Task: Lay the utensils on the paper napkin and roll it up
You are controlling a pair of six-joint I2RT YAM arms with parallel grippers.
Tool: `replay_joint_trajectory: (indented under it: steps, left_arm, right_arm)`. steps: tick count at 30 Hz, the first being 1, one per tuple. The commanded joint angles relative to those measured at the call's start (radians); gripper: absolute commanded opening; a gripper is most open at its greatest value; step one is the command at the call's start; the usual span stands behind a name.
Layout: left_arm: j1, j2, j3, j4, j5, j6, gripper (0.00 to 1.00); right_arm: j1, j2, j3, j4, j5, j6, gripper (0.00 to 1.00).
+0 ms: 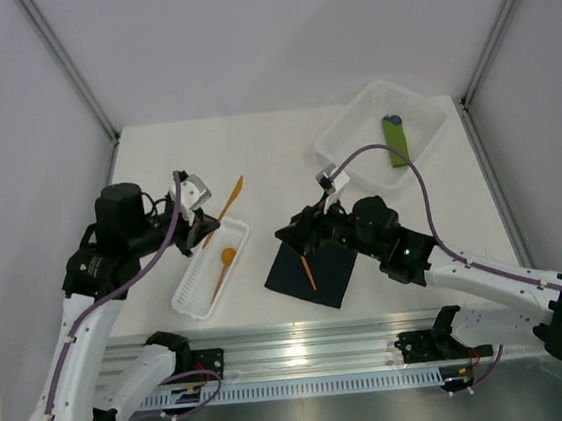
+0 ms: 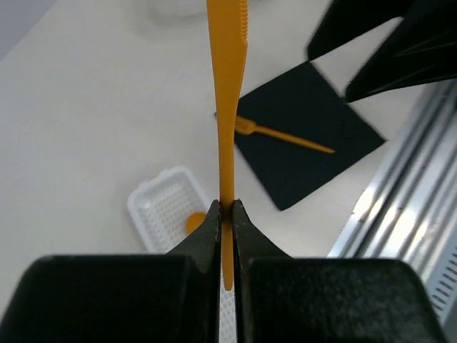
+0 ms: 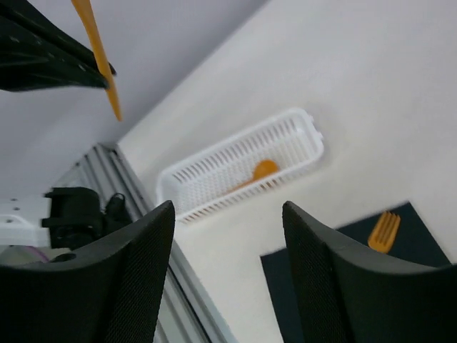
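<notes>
The left tool [image 2: 226, 209] is pinching an orange knife [image 2: 227, 107]. The right tool [image 3: 227, 211] is hanging wide open over the black napkin [image 1: 290, 278] bearing a fork [image 1: 308, 268].

Cut off and covered
The knife [image 2: 227, 107] runs off the top edge above my left claw [image 2: 226, 206]; at lower right a finger [image 3: 343, 286] of my right claw [image 3: 227, 207] hides the fork [image 3: 384, 232] handle and much of the napkin [image 3: 428, 232].

Table [image 1: 254, 143], white, matte: beneath the right gripper [image 1: 298, 232]. Wall panels [image 1: 272, 30], pale grey: beyond it and on both sides. Aluminium posts [image 1: 64, 62], two: far corners. Slotted aluminium rail [image 1: 306, 354], glare-lit: in front of it, near edge.
</notes>
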Motion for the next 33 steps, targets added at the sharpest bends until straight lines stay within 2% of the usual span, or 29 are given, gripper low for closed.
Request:
replay_joint_trajectory:
  steps: [1, 5, 11, 21, 33]
  left_arm:
    - [0.002, 0.01, 0.081, -0.126, 0.35, -0.013, 0.01]
    - [0.002, -0.002, 0.142, -0.174, 0.487, 0.011, 0.01]
    - [0.002, -0.035, 0.188, -0.193, 0.596, 0.015, 0.01]
    - [0.001, -0.055, 0.182, -0.15, 0.665, -0.033, 0.0]
    - [-0.007, -0.062, 0.148, -0.108, 0.663, -0.076, 0.01]
  right_arm:
    - [-0.01, -0.046, -0.017, 0.3, -0.143, -0.068, 0.65]
    - [-0.009, -0.04, 0.01, 0.416, -0.373, -0.102, 0.62]
    - [0.028, -0.027, 0.063, 0.475, -0.505, -0.148, 0.57]
    - [0.083, 0.049, 0.155, 0.449, -0.538, -0.186, 0.56]
    - [0.114, 0.104, 0.207, 0.447, -0.569, -0.185, 0.41]
